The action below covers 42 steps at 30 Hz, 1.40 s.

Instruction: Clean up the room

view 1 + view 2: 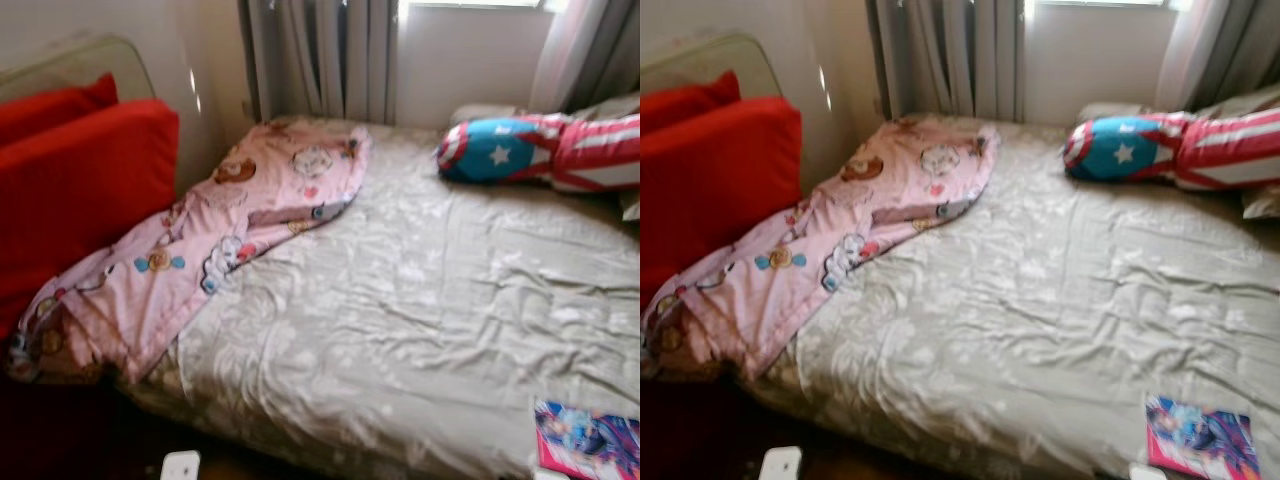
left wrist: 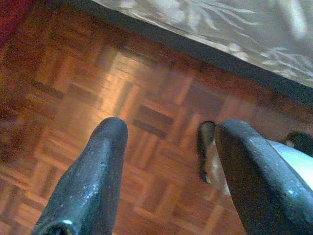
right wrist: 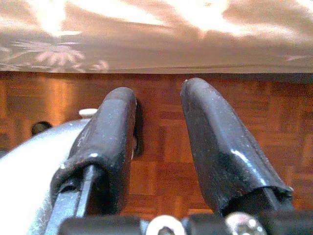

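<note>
Inspector: Count on the bed (image 1: 420, 330): one pink cartoon-print blanket (image 1: 215, 240), one star-and-stripe pillow (image 1: 545, 150), one magazine (image 1: 590, 440).

Operator: Condition of the blanket?

Inspector: You see it crumpled, lying along the bed's left edge and draping over its near left corner, beside two red cushions (image 1: 75, 185).

Operator: Grippers?

Inspector: Left gripper (image 2: 168, 171) hangs over the parquet floor (image 2: 73, 88) near the bed's edge, jaws spread, empty. Right gripper (image 3: 159, 142) likewise: fingers apart, holding nothing.

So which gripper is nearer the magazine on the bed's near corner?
Probably the right. The magazine lies at the bed's near right corner; the right gripper hangs over floor by the bed edge, the left gripper likewise, on the far side.
</note>
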### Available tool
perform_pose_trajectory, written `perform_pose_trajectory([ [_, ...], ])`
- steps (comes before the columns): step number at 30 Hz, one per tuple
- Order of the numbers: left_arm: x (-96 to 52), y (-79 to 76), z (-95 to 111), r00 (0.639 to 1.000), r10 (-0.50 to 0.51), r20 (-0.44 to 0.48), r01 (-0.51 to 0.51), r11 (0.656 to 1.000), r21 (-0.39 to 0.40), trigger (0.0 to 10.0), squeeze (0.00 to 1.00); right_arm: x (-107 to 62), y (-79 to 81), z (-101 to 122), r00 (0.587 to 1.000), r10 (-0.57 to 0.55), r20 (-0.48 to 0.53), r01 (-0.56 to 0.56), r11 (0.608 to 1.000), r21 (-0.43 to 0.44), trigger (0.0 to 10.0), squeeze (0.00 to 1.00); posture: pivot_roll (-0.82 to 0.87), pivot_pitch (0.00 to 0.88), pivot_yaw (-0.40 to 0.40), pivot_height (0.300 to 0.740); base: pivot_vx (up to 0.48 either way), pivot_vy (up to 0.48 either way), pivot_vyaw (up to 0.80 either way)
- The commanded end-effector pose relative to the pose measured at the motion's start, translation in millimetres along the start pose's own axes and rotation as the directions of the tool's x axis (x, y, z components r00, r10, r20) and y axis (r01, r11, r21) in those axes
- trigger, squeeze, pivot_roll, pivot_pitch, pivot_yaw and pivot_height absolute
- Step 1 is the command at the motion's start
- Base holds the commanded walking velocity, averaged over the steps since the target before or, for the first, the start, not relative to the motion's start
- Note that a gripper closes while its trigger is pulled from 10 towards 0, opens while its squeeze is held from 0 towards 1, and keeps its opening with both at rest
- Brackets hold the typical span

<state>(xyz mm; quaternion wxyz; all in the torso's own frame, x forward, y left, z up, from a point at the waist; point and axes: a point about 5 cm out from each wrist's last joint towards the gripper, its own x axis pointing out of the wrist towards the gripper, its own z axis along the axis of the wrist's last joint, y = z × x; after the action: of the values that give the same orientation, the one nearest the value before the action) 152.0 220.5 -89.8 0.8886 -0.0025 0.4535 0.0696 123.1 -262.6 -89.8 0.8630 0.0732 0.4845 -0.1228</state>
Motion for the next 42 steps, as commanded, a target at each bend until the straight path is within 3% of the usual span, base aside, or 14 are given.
perform_pose_trajectory([
  [1, 0.7, -4.7, 0.1, 1.000, -0.015, -0.008, 0.015, 1.000, 0.012, 10.0, 0.00, -1.6, -5.6, -2.2, 1.000, -0.019, -0.001, 0.019, 1.000, 0.011, 10.0, 0.00, -0.10, 0.015, 0.041, 0.740, 0.000, 0.386, 0.00],
  [16, 0.5, -4.7, -0.8, 1.000, -0.015, -0.011, 0.016, 1.000, 0.019, 10.0, 0.00, -1.5, -4.8, -2.4, 1.000, -0.009, -0.005, 0.009, 1.000, -0.002, 10.0, 0.00, -0.09, 0.000, 0.042, 0.740, 0.000, 0.386, 0.00],
  [42, 1.1, -5.3, 1.5, 1.000, -0.007, -0.003, 0.007, 1.000, -0.002, 10.0, 0.00, -1.3, -6.3, 0.7, 1.000, -0.015, 0.005, 0.015, 1.000, 0.007, 10.0, 0.00, -0.07, 0.056, 0.031, 0.740, 0.000, 0.386, 0.00],
])
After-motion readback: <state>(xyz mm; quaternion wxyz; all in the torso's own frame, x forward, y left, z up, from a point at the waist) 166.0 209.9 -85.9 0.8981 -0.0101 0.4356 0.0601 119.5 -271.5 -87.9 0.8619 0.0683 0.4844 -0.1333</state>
